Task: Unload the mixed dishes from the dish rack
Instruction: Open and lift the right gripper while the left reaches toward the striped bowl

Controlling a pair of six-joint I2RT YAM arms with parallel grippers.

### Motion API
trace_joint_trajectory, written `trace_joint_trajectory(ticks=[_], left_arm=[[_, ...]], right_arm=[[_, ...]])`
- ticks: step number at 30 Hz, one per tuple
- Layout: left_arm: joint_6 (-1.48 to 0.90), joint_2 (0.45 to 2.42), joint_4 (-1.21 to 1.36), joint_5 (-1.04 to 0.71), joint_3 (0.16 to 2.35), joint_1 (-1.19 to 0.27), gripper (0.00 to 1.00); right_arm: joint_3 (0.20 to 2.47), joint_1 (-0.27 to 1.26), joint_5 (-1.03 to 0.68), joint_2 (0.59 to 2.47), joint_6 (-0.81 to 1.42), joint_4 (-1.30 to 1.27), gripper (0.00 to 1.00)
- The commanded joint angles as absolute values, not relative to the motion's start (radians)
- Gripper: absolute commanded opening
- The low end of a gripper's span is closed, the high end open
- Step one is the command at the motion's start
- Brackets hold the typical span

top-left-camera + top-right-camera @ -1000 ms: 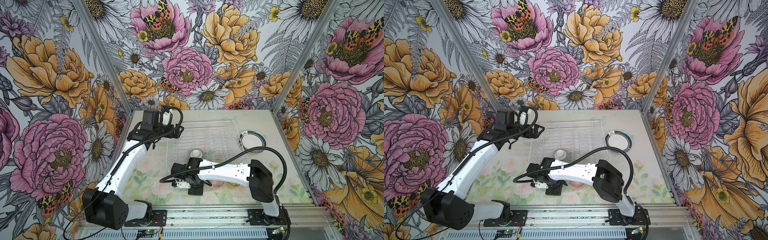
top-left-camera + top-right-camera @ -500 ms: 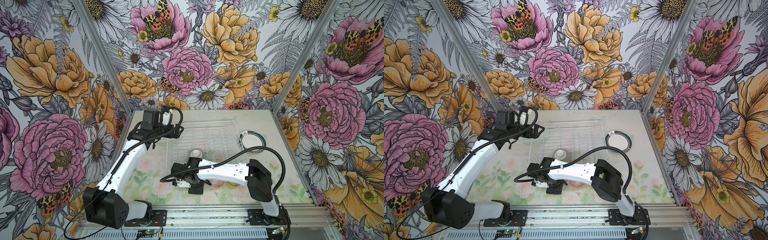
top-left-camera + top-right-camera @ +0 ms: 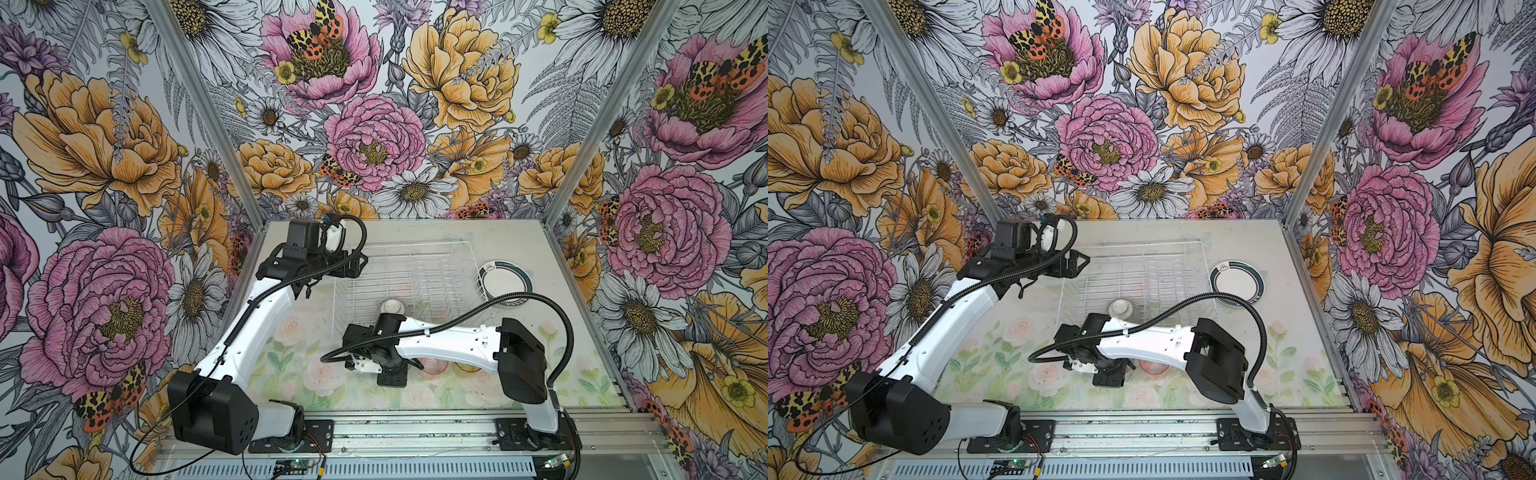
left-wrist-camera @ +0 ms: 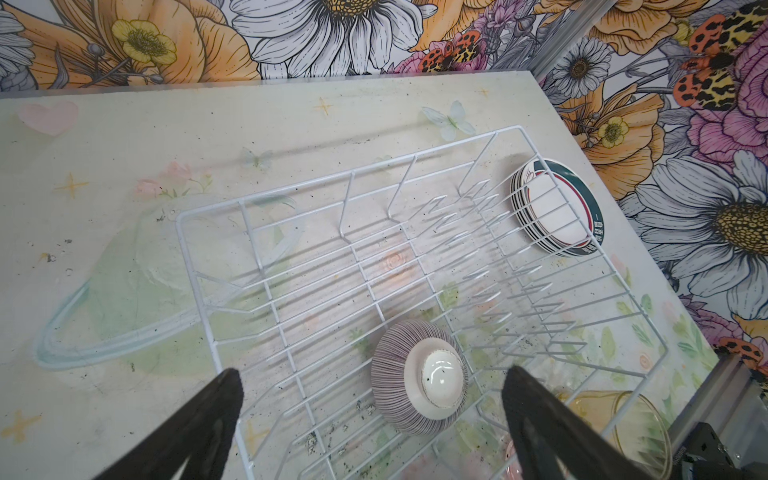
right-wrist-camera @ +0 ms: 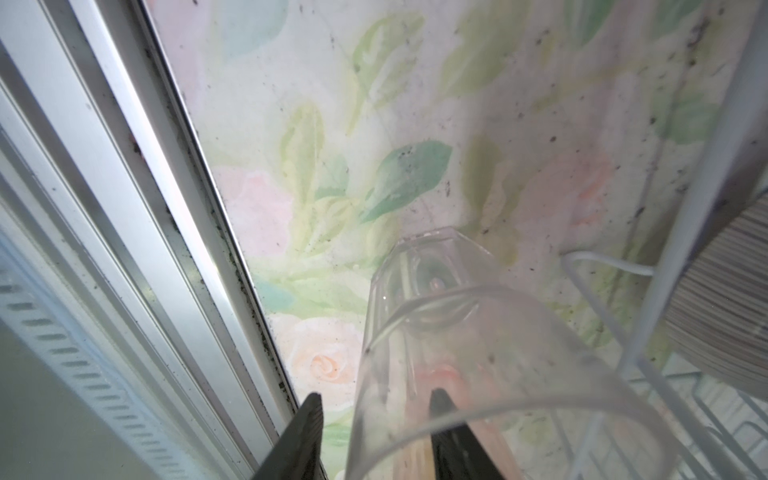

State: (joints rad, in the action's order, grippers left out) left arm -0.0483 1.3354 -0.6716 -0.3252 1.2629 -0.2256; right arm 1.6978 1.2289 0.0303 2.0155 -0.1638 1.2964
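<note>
Okay, right gripper: jaws part-way apart, astride the wall of the clear tumbler, one jaw inside the mouth, one outside. A gap shows on the outer side, so no pinch on the glass that I can see.
clear tumbler: mouth up toward those jaws, base under them on the bench, just outside the near wall of the dish rack. Reads as a set-down; a rim grip keeps it upright right to the surface. Risk, as I judge it: the inner jaw must lift straight out, else it tips the glass onto the rack wire.
pink tumbler, amber tumbler: on the bench beside the right jaws, half hidden under that arm. Cups look grouped on this near strip, clear of the rack.
bowl: only dish I can see inside the rack. Upside down, white foot up, ahead of the left jaws and between their lines; just past the rack wall from the right jaws. Probably inverted to drain.
dish rack: otherwise bare grid and prongs, so unloading looks nearly done.
left gripper: jaws spread full wide, holding nothing, above the rack's far corner, pointed down at the bowl. My guess: that width is for the ribbed body, not the foot.
plates: stacked flat on the bench, far ahead of the left jaws beyond the rack's side wall, well apart from the right jaws. Flat stack sits stable, out of both arms' way.
</note>
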Motion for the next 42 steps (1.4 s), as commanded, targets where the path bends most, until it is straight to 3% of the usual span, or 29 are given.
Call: trace_joint_trajectory(ticks=[1,11,24,32,42], left_arm=[[-0.029,1.348,-0.685,-0.336,1.278,-0.223,0.99],[-0.003,1.384,-0.736,-0.316,1.272,-0.252,0.99],[0.106,1.566,-0.936,-0.075,1.391,-0.502,0.98],[0.104,1.673,-1.016,-0.045,1.471,-0.597,0.91],[0.067,1.781,-1.029,-0.058,1.513,-0.658,0.90]], right_arm=[[1.701,1.220,0.037,1.926,-0.155,1.274,0.46],[1.684,1.138,0.029,1.721,-0.111,1.235,0.49],[1.412,0.822,0.056,1.308,0.089,0.931,0.61],[1.292,0.732,0.028,1.209,0.132,0.842,0.62],[1.233,0.662,-0.004,1.154,0.146,0.806,0.62]])
